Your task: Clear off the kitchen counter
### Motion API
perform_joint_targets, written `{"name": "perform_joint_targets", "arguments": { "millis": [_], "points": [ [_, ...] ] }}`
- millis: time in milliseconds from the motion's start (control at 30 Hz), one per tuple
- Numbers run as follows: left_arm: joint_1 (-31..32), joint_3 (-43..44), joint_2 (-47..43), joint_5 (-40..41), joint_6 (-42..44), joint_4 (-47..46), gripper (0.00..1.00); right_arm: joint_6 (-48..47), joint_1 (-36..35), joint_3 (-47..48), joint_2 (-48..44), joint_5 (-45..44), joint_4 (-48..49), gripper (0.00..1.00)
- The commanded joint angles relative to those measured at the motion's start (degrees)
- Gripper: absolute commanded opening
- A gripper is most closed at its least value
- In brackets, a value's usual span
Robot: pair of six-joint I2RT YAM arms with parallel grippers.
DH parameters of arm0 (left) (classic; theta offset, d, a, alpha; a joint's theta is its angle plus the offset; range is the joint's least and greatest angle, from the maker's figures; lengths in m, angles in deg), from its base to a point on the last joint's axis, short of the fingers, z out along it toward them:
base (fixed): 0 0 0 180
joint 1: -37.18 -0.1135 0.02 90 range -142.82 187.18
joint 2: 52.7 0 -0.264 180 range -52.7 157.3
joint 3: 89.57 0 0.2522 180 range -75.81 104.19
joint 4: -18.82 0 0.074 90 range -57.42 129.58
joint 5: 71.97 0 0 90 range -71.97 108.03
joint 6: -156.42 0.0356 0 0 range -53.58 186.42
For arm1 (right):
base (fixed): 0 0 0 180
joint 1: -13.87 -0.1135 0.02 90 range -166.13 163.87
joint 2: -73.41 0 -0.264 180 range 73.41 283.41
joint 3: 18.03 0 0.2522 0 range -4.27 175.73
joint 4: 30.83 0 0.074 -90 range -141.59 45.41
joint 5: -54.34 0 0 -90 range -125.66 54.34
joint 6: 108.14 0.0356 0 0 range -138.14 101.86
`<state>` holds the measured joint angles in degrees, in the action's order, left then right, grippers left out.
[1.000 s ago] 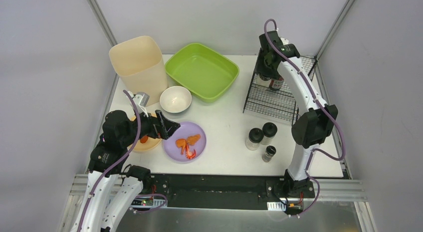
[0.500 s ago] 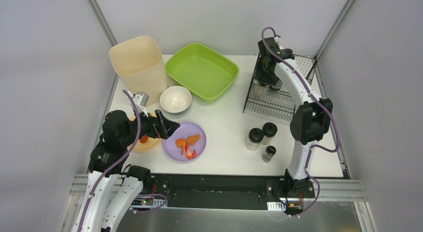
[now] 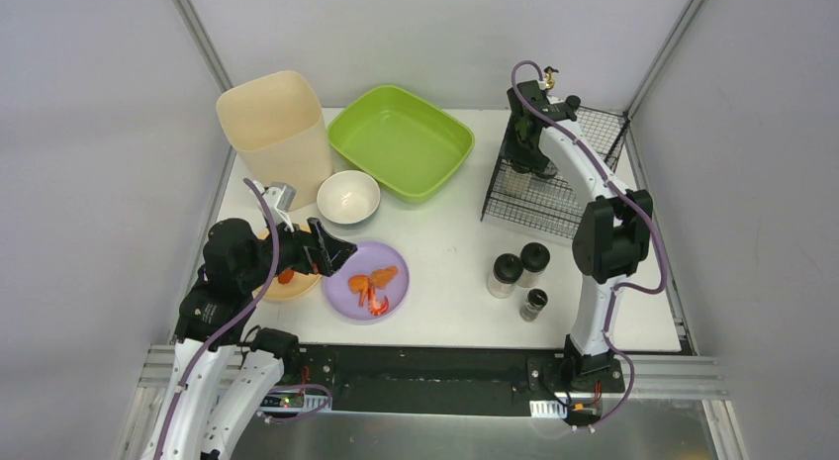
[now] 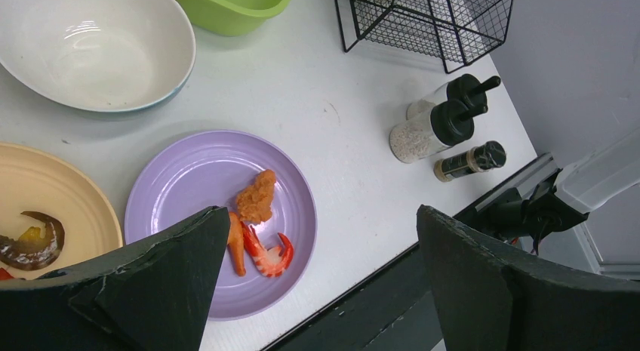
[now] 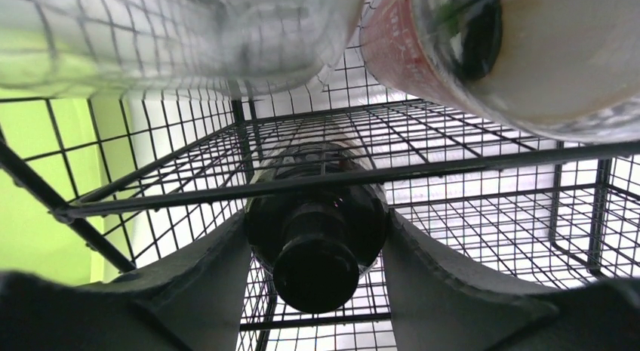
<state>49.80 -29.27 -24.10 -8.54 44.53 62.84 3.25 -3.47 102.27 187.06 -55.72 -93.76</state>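
Your left gripper [image 4: 321, 215] hung released, jaws wide apart, above the purple plate [image 3: 391, 300] of orange food scraps, just beside a yellow plate [image 4: 68, 192]. Both sat on the kitchen counter [image 3: 445, 232], the white tabletop that also carried a bowl [image 3: 348, 196], a green tray [image 3: 401, 138], 3 shakers [image 3: 505, 275] and, at far right, a wire rack [image 3: 554, 203]. Inside that rack your right gripper [image 5: 315, 219] was opening around a dark bottle [image 5: 317, 279].

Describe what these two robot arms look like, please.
The left arm and right arm share white tube-like segments, chunky black joints and a purple cable looping along each. The left hand and right hand are black, with two broad dark-grey wedge-shaped fingers.
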Motion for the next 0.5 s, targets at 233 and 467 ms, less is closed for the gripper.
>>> {"name": "perform_joint_targets", "arguments": {
  "millis": [233, 467],
  "points": [
    [-0.58, 0.20, 0.56, -1.16, 0.00, -1.82, 1.00, -0.22, 0.21, -2.89, -2.87, 0.45, 3.46, 0.69],
    [-0.67, 0.10, 0.71, -1.07, 0.07, -1.87, 1.00, -1.08, -1.37, -3.09, -7.02, -0.84, 2.49, 0.74]
  ]
}}
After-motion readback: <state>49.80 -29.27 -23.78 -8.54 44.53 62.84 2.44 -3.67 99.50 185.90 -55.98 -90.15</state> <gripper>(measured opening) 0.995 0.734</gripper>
